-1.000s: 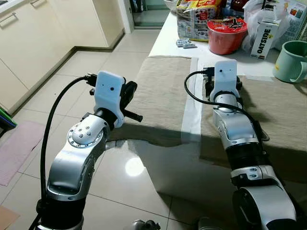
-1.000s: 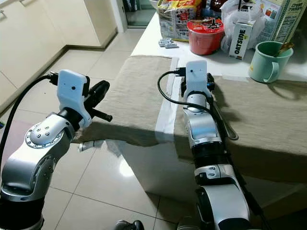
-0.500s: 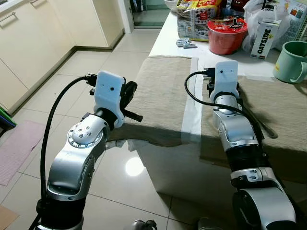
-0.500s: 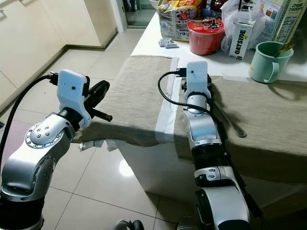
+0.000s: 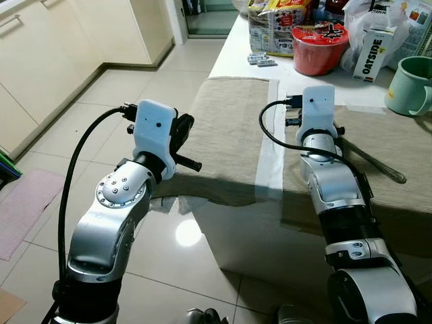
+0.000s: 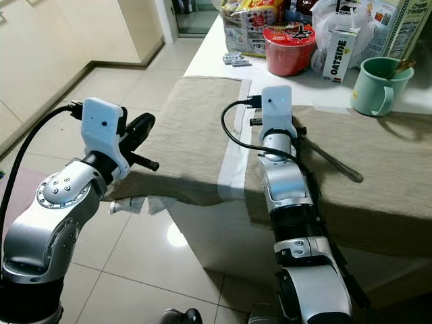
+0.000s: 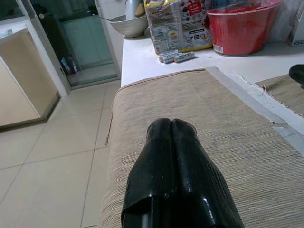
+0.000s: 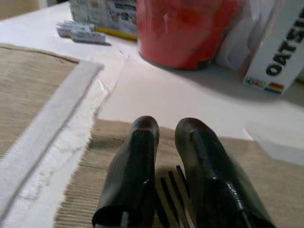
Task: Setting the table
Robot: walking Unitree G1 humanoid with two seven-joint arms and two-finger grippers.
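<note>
We see the right gripper [image 8: 164,137] low over the right-hand beige placemat [image 6: 378,162], near its far edge by the bare white tabletop [image 5: 243,64]. Its two black fingers [image 8: 133,161] stand slightly apart with fork [image 8: 173,192] tines lying between them. Whether they actually pinch the fork we cannot tell, the close view is blurry. From the head views the fork's handle [image 5: 378,165] runs out to the right of the arm, flat on that placemat.

The left gripper [image 7: 172,142] is clenched, fingers pressed together with nothing between them, held at the near left edge of the left placemat [image 5: 233,128]. The left placemat hangs over the tabletop's near edge.

At the far side of the tabletop we note:
- a red instant noodle bowl [image 5: 320,48]
- a white carton marked OATSIDE [image 5: 373,55] just beside it
- a mint green mug [image 5: 410,86] to the right
- a snack bag [image 5: 273,27] behind
- small batteries in front of the bag

Tiled floor [image 5: 81,128] and cream cabinets [image 5: 40,61] are on the left.
</note>
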